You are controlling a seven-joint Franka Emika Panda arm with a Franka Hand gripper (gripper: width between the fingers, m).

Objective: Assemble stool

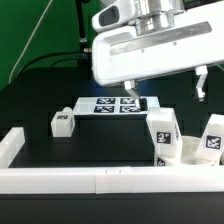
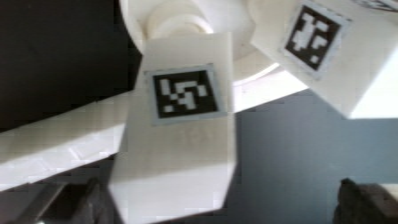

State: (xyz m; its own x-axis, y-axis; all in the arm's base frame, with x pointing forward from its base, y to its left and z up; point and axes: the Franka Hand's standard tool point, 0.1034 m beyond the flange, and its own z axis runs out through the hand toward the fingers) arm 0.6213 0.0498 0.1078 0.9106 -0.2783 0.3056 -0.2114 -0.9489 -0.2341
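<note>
My gripper [image 1: 165, 88] hangs open above the stool parts at the exterior view's right. Below it a white blocky leg [image 1: 162, 132] with a black-and-white tag stands upright, and a second tagged leg [image 1: 213, 140] stands further right. Low white plastic between them looks like the seat [image 1: 188, 153], mostly hidden. A third, smaller leg [image 1: 63, 122] lies apart on the black table at the left. In the wrist view the near leg [image 2: 183, 110] runs down between my dark fingertips [image 2: 59, 205], closer to one of them, with a gap on the other side. The second leg [image 2: 320, 40] is beside it.
The marker board [image 1: 112, 104] lies flat behind the parts. A long white rail [image 1: 100, 181] borders the table's front and turns up along the left side [image 1: 12, 145]. The rail also crosses the wrist view [image 2: 63, 140] behind the leg.
</note>
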